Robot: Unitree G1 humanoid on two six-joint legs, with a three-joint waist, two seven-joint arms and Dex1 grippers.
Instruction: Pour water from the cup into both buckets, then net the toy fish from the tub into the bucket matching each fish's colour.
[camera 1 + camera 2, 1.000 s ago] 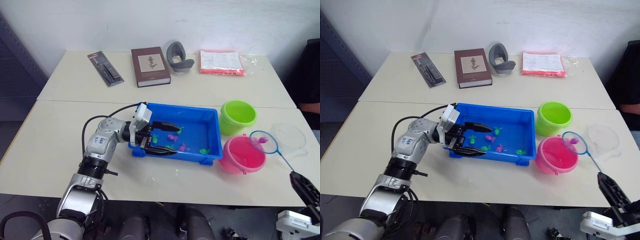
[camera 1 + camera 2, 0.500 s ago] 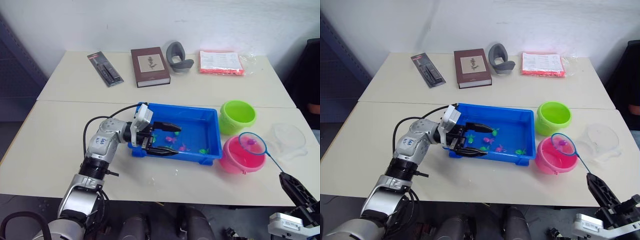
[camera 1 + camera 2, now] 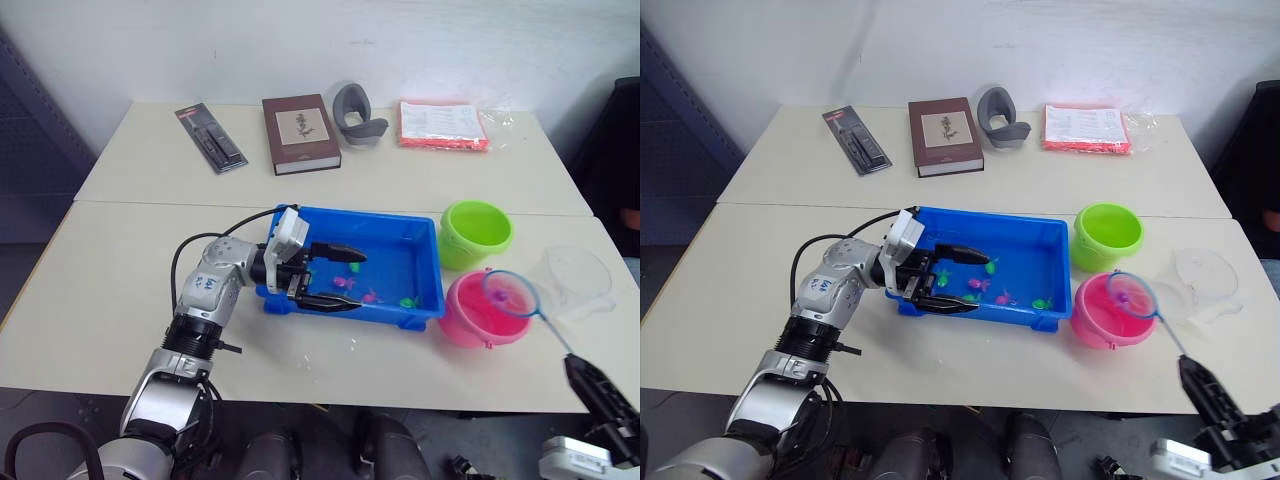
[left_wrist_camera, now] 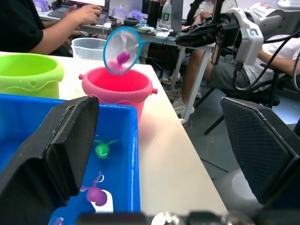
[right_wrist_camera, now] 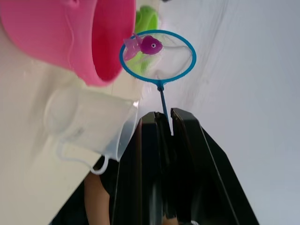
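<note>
The blue tub (image 3: 425,262) holds several pink and green toy fish, such as a pink one (image 3: 343,283) and a green one (image 3: 408,301). My left gripper (image 3: 356,282) stands open over the tub's left end, one finger above the water and the other along the front rim. To the right are the green bucket (image 3: 475,232) and the pink bucket (image 3: 478,318). My right gripper (image 3: 578,372) is shut on the net's handle. The net's blue hoop (image 3: 510,293) hangs over the pink bucket with a pink fish (image 5: 149,45) in its mesh. The clear cup (image 3: 578,280) sits right of the buckets.
At the back of the table lie a black packet (image 3: 210,137), a brown book (image 3: 300,132), a grey curved holder (image 3: 358,113) and a red-and-white packet (image 3: 442,125). A person's arm (image 3: 628,215) shows at the far right edge. People sit at a desk (image 4: 70,18) behind the buckets.
The net hoop with the pink fish moved left from beside the pink bucket to over it. The right gripper sank lower in the view. The left arm stayed put.
</note>
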